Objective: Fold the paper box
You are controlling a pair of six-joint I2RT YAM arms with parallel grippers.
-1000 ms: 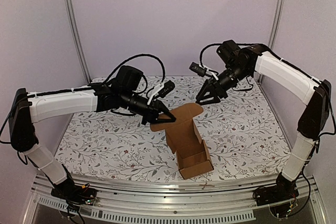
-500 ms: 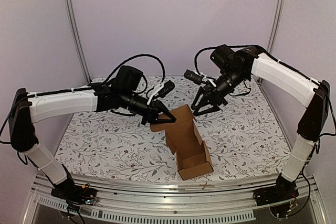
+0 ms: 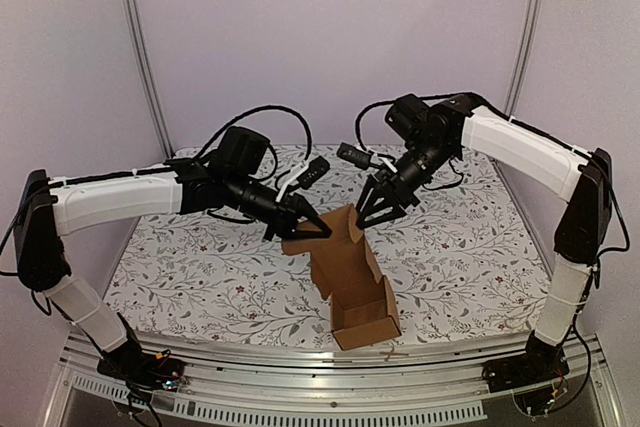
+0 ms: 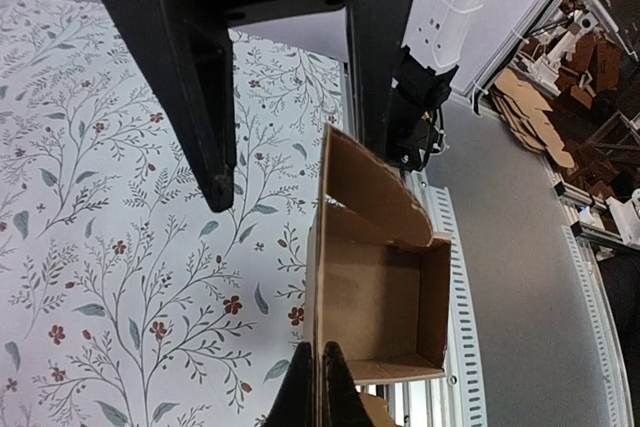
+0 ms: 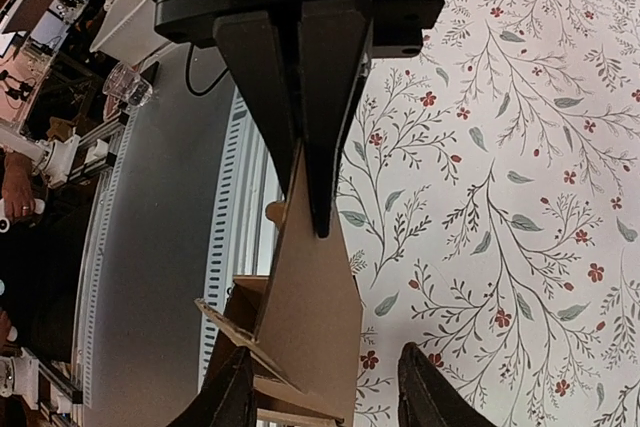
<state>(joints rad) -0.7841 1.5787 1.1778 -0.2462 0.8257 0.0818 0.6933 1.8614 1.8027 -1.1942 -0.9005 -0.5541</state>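
My left arm stretched toward four o'clock, my left gripper pinched shut on the paper box. My right arm angled toward seven o'clock, the right gripper with jaws parted.

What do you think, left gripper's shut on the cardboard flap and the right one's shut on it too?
No: the left gripper is shut on the paper box flap, but the right gripper is open, straddling it; the right wrist view shows this.

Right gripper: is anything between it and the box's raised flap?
Nothing visible. The right gripper is open astride the paper box at its raised flap; the left gripper pinches the same panel further along, outside that gap.
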